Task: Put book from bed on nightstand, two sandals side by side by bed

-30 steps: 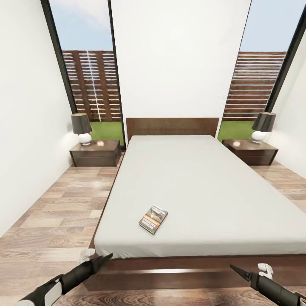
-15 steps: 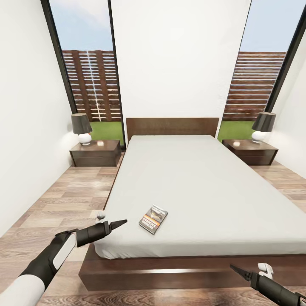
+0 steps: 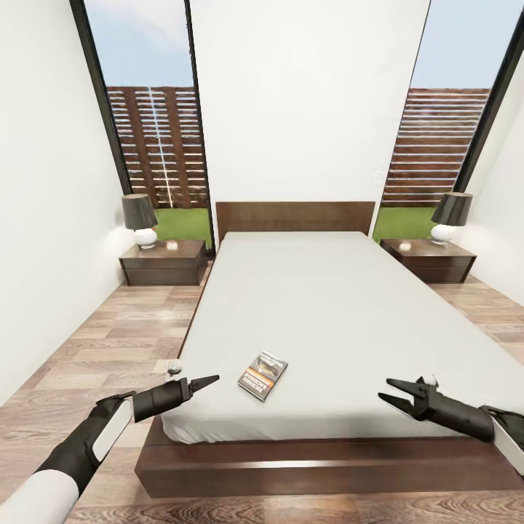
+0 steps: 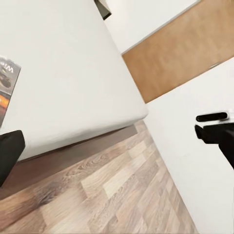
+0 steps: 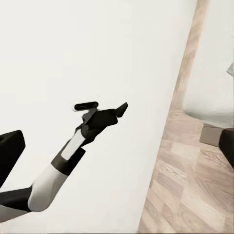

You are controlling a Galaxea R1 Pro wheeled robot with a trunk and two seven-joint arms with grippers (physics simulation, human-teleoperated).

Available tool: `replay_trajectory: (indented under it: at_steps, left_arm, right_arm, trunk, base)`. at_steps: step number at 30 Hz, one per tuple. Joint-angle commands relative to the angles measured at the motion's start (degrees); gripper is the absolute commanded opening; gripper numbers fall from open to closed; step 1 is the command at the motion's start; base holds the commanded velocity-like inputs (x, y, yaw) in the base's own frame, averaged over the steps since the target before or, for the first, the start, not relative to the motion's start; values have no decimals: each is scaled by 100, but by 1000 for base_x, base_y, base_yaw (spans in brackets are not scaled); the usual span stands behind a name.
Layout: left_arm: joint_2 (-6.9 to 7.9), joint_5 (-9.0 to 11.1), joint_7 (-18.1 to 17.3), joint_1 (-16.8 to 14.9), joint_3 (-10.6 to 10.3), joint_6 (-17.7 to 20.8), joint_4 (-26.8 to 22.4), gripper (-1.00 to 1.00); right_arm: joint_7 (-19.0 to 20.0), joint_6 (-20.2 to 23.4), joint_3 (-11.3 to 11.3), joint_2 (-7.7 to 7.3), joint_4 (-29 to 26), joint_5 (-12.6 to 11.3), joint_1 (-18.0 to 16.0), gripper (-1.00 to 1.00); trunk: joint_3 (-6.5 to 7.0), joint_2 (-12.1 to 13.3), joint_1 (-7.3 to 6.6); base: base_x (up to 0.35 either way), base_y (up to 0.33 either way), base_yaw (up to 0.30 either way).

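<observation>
The book (image 3: 263, 375) lies flat on the pale grey bed (image 3: 327, 306), near its foot end; its edge also shows as the book (image 4: 7, 83) in the left wrist view. My left gripper (image 3: 207, 380) hovers at the bed's left edge, a short way left of the book and pointing at it. One finger (image 4: 9, 156) sits at the picture's side, so the jaws stand open and empty. My right gripper (image 3: 383, 388) is open above the foot end, well right of the book. A nightstand (image 3: 164, 262) stands left of the headboard and another nightstand (image 3: 429, 260) right of it. The two sandals are out of view.
Each nightstand carries a black-shaded lamp (image 3: 140, 217). White walls and tall windows close the room behind the bed. Strips of wood floor (image 3: 109, 349) run along both sides of the bed. Its dark frame (image 3: 320, 469) is right in front of me.
First my left arm rose from below the bed frame to the mattress's left edge. Then my right arm rose from the lower right corner to above the foot end. The book stayed put.
</observation>
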Motion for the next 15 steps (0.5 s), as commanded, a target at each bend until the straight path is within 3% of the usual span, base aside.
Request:
replay_trajectory:
  at_steps: [1,6,15]
  left_arm:
    - [3,54,65,-4,-22,33,-1,100]
    - [-9,60,328,-4,-34,12,4,100]
    - [-11,76,457,-4,-42,8,-1,100]
  right_arm:
    - [17,180,30,-13,-163,-42,-5,100]
    - [29,351,22,-20,-419,-37,-4,100]
    - [27,358,26,-13,-458,-27,-2,100]
  trunk:
    - [-6,-3,0]
    - [-6,-3,0]
    - [-6,-3,0]
  base:
    - [0,0,0]
    - [75,0,0]
    - [260,0,0]
